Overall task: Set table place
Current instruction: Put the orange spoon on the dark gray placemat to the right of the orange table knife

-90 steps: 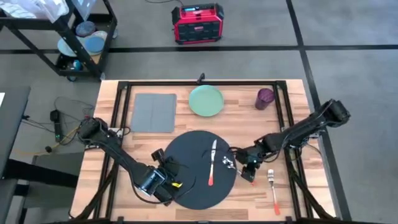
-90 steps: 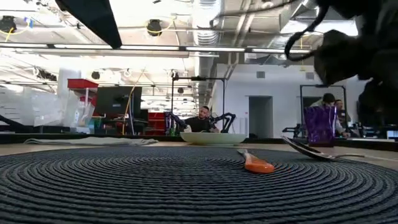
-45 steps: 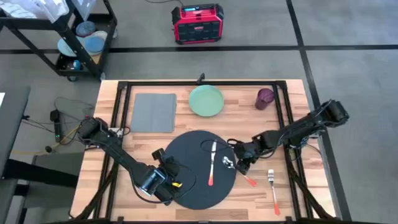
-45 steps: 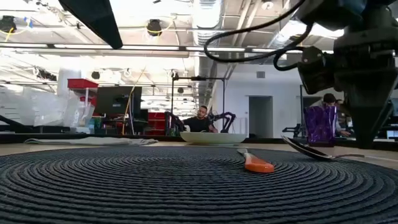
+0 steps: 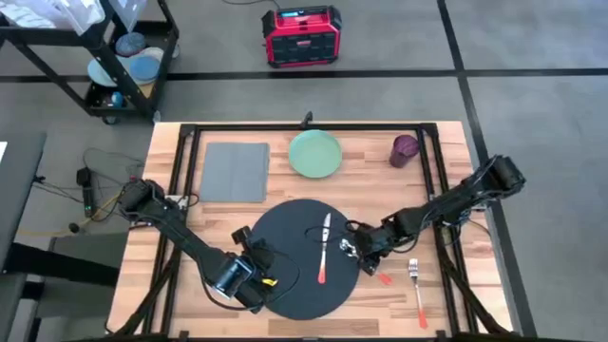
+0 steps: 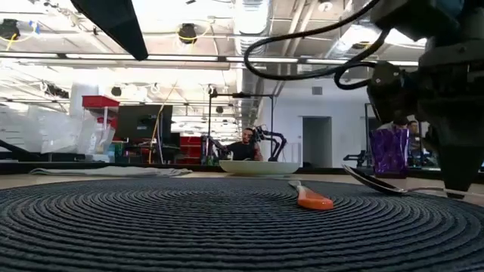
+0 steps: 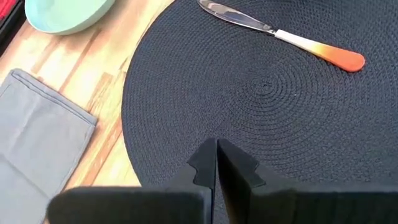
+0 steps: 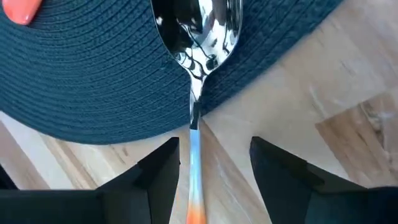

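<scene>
From above, you have the table (image 5: pixel 446 290) of light-wood planks carrying the place (image 5: pixel 309 256), a round dark woven mat, slightly toward six o'clock of the tabletop's centre; the spoon (image 5: pixel 366 263) straddles the mat's three-o'clock rim, its long axis running from about ten toward four o'clock, bowl on the mat and orange-tipped handle out on the wood. Your right gripper (image 5: pixel 373 249) sits right over that handle, far nearer than the left gripper (image 5: pixel 249 271), which waits at the mat's eight-o'clock edge. A knife (image 5: pixel 324 249) lies on the mat, a fork (image 5: pixel 418 285) on the wood at the mat's four o'clock. At table level, the mat's coiled ribbing (image 6: pixel 189 227) fills the foreground, with the shiny spoon bowl (image 6: pixel 374 183) resting on it. Through the left wrist camera, that gripper's fingers (image 7: pixel 216 163) are pressed together, holding nothing. Through the right wrist camera, the fingers (image 8: pixel 163 167) stand spread either side of the slim metal handle (image 8: pixel 194 152), not yet clamped; judge the handle lined up for a close.
</scene>
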`<control>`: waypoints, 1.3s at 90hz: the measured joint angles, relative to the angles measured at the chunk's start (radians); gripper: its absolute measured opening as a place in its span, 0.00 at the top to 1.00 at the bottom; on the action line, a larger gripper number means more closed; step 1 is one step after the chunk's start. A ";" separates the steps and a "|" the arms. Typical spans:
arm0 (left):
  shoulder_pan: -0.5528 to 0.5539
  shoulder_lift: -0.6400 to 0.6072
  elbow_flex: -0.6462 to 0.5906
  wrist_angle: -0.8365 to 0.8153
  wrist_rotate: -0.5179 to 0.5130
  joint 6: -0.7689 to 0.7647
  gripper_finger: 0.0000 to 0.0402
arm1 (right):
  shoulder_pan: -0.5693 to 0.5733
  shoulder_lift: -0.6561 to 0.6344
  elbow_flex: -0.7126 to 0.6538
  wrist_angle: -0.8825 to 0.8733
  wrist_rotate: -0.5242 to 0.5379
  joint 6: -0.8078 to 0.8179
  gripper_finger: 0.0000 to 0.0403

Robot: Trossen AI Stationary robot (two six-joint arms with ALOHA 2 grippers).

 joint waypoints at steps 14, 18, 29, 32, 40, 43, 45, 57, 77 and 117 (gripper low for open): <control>0.000 0.000 0.000 0.000 0.001 0.000 1.00 | 0.000 0.005 0.000 0.025 0.003 0.008 0.55; 0.000 0.000 0.000 0.000 0.001 0.000 1.00 | 0.001 0.005 -0.001 0.028 0.007 0.009 0.55; 0.000 0.000 0.000 0.000 0.001 0.000 1.00 | 0.001 0.005 -0.001 0.026 0.016 0.011 0.55; 0.000 0.000 0.000 0.000 0.001 0.000 1.00 | 0.002 0.005 -0.001 0.023 0.021 0.012 0.55; 0.000 0.000 0.000 0.000 0.001 0.000 1.00 | 0.002 0.006 0.000 0.011 0.037 0.019 0.55; 0.000 0.000 0.000 0.000 0.001 0.000 1.00 | 0.003 0.006 0.000 0.005 0.041 0.019 0.55; 0.000 0.000 0.000 0.000 0.001 0.000 1.00 | 0.004 0.008 0.000 0.004 0.044 0.019 0.55; 0.000 0.000 0.000 0.001 0.000 0.000 1.00 | 0.016 0.050 0.003 0.004 0.057 0.031 0.58; 0.003 0.000 0.000 -0.002 -0.001 0.007 1.00 | 0.034 0.081 0.005 0.049 0.066 0.033 0.64; 0.021 0.000 0.000 -0.006 -0.004 0.008 1.00 | 0.032 0.081 0.006 -0.013 0.082 0.015 0.82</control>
